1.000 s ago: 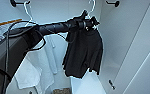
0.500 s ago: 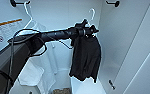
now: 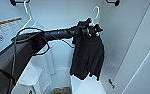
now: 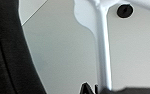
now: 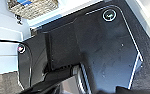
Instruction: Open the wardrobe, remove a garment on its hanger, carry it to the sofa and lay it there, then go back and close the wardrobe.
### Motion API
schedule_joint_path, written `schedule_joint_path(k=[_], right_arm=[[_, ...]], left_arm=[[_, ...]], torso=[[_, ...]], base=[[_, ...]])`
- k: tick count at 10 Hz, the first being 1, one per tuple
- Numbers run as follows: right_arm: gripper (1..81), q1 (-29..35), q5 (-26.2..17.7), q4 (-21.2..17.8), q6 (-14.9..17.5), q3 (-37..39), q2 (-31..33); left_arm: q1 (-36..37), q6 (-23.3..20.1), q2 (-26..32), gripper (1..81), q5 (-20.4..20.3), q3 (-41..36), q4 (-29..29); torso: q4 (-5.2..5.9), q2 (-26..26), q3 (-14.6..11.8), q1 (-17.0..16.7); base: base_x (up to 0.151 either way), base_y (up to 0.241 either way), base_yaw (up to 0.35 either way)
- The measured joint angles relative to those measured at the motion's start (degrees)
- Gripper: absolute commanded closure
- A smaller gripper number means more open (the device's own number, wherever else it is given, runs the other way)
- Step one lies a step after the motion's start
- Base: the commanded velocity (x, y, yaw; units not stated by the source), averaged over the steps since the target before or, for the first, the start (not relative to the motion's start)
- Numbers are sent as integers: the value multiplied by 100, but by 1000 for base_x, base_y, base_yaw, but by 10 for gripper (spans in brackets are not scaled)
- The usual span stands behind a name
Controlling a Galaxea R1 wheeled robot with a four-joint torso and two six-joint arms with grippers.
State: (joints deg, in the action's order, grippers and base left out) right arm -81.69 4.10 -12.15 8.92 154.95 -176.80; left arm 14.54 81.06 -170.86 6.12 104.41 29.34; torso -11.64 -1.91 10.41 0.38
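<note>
In the head view the robot's black left arm comes in from the left edge and reaches across the middle of the frame into the open white wardrobe (image 3: 66, 15), whose pale back wall and side panels take up most of the picture. The left gripper (image 3: 94, 29) sits right of centre in the upper half, at the neck of the thin white wire hanger (image 3: 97, 13), whose curved hook rises above it toward the top of the frame. The claw looks closed on the hanger just below the hook, though the fingers themselves are hard to make out. The black long-sleeved soft garment (image 3: 88, 57) hangs straight down from that hanger, filling the centre right of the frame, its hem ending low, above a white box in the wardrobe.

At the upper left a second white hanger (image 3: 28, 13) carries a white garment (image 3: 38, 72) that drapes down the left side, behind the arm. A black rail bracket (image 3: 14, 3) shows at the top left corner and another (image 3: 115, 2) at the top right. A woven basket (image 3: 61, 90) sits at the bottom centre.

In the left wrist view the white hanger stem (image 4: 103, 50) runs through the right half, with dark fabric (image 4: 8, 50) along the left edge.

The right claw's state cannot be told.
</note>
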Motion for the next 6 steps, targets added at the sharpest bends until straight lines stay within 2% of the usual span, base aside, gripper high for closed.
schedule_joint_path(k=[6], right_arm=[[10,-45,6,2,2,1,4]], left_arm=[[-68,0,-59,811,-12,-22,0]], torso=[[0,-5,-2,-13]], base=[[-99,0,0]])
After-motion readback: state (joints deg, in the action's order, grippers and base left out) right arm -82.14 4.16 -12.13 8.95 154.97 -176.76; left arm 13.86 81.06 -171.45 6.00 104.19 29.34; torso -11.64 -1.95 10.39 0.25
